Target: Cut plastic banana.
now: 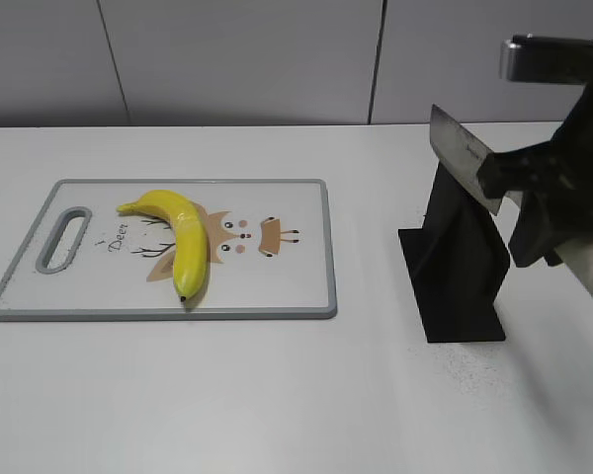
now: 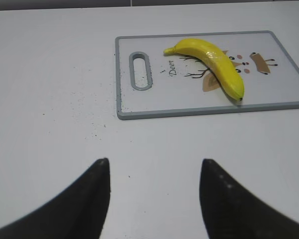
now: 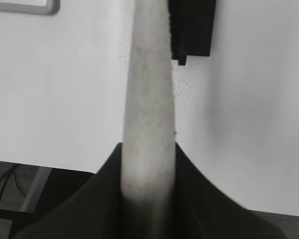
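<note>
A: Exterior view, where's the plastic banana (image 1: 178, 242)?
B: On the cutting board (image 1: 296, 286), well left of my right jaws, clamped on the knife (image 1: 465, 153); left jaws spread, empty.

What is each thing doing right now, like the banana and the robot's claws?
Plastic banana: whole, uncut, lying on the cutting board.
Knife: lifted off the table, held above the black knife stand.
Right claw: shut on the knife's pale handle.
Left claw: open, empty, above bare table.
</note>
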`<state>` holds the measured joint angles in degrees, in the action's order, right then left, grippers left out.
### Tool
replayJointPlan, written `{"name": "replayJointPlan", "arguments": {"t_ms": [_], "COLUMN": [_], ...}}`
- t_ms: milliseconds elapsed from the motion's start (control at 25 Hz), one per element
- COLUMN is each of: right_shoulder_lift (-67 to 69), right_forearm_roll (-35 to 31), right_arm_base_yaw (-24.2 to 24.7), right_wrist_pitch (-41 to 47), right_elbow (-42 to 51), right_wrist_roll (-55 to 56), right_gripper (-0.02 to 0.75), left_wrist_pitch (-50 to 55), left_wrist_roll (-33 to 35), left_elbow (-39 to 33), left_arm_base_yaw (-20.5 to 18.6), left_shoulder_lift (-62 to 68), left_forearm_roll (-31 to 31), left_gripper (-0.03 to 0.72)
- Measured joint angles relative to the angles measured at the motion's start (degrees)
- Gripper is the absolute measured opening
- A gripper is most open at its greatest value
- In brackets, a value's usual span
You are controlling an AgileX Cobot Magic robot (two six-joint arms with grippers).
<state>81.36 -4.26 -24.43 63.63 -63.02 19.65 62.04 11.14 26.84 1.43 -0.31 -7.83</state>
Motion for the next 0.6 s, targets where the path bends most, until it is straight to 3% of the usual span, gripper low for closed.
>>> {"name": "replayJointPlan", "arguments": {"t_ms": [280,600], "right_shoulder_lift": [-3.6,-2.7], "right_forearm_roll": [0.8,1.0], "right_arm_base_yaw": [0.0,0.0], "right_wrist_pitch": [2.0,4.2], "right_elbow": [-5.2,-13.4], "right_wrist_roll": [-4.2,-21.8], "right_gripper": [0.165,0.164], "left_wrist_pitch": [0.0,-3.0], "left_wrist_roll": [0.1,6.1], "left_elbow": [0.0,4.5], "left_arm_base_yaw": [0.0,0.0], "left_shoulder_lift": [0.0,5.9], "left_forearm_roll": [0.0,-0.1], "left_gripper": [0.56,0.56]}}
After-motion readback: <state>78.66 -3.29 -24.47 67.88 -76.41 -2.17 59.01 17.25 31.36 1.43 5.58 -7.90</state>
